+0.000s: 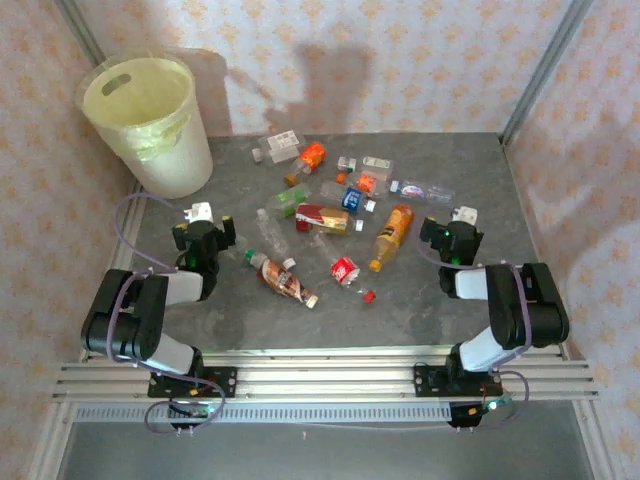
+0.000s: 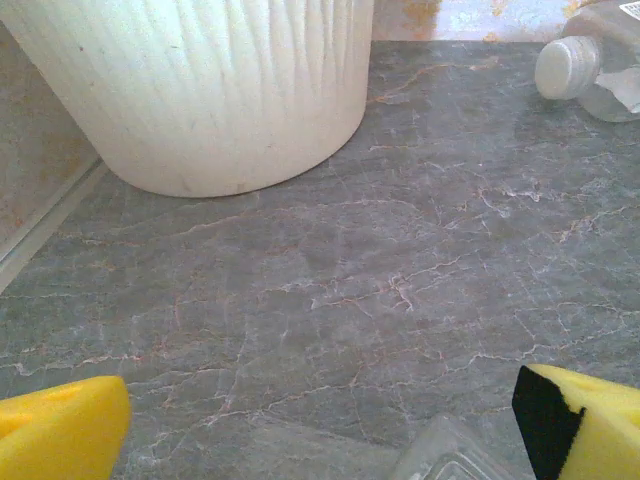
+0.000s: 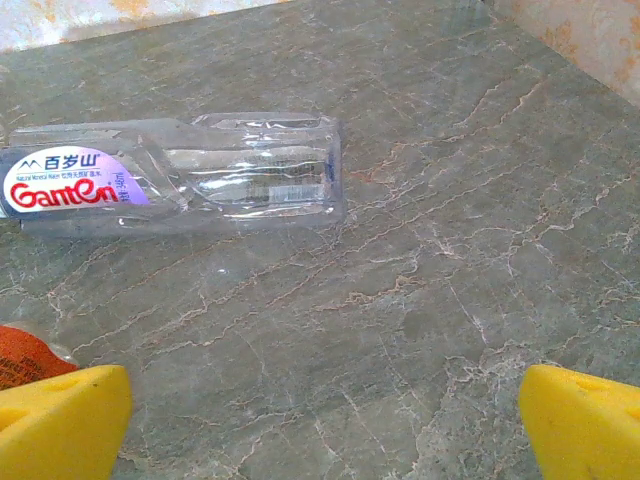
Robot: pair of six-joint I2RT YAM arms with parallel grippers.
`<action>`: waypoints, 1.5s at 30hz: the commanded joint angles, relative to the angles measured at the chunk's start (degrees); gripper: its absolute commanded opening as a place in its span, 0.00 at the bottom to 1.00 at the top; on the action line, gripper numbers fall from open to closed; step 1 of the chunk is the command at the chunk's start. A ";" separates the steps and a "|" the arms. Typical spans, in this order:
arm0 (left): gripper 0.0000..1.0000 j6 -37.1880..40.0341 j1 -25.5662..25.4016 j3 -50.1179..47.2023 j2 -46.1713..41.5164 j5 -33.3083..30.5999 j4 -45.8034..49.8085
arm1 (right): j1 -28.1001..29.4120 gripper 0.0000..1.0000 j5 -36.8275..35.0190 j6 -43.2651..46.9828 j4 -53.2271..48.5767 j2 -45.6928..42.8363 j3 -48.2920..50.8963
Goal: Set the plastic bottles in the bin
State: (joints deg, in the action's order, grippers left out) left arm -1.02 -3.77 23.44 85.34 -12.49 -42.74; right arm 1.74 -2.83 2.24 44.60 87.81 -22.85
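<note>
**A:** Where does the bin stand?

**B:** The bin stands on the bench. It is a round, cream-white plastic bucket with a faintly ribbed wall and an oval handle slot. A thin yellow-green bag is folded over its rim.

**A:** And the plastic bottles?

**B:** All of them lie outside the bin, scattered to its right over the grey, veined, stone-look top. Closest to the bin lies a clear bottle with a white cap. Farther right and nearer the arms is a crushed brown-labelled bottle. Beyond that is a slim orange juice bottle. Farthest from the bin lies a Ganten water bottle, square-sided, flattened and glassy.

**A:** How are the arms placed?

**B:** The left end effector faces the bin from nearby. Its yellow foam pads are spread wide with nothing gripped, and a ribbed piece of clear plastic shows low between them. The right end effector is well apart from the bin, equally wide and empty, and faces the Ganten bottle.
</note>
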 commanded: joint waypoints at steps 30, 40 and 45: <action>1.00 -5.58 -3.24 6.70 -20.19 -1.55 27.88 | -0.46 0.99 -3.41 -6.72 -26.40 -14.58 -11.16; 1.00 -42.02 -4.14 18.98 -24.08 -6.83 66.61 | 1.08 0.99 15.42 -33.97 -55.65 -14.70 -25.11; 1.00 -52.95 -4.73 20.29 -20.31 6.06 71.00 | 3.35 0.99 18.90 -42.86 -64.21 -12.80 -28.86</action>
State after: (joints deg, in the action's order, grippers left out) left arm -41.85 -7.90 42.26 62.89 -12.88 18.00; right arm 4.36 11.44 -31.79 -9.63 74.65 -50.43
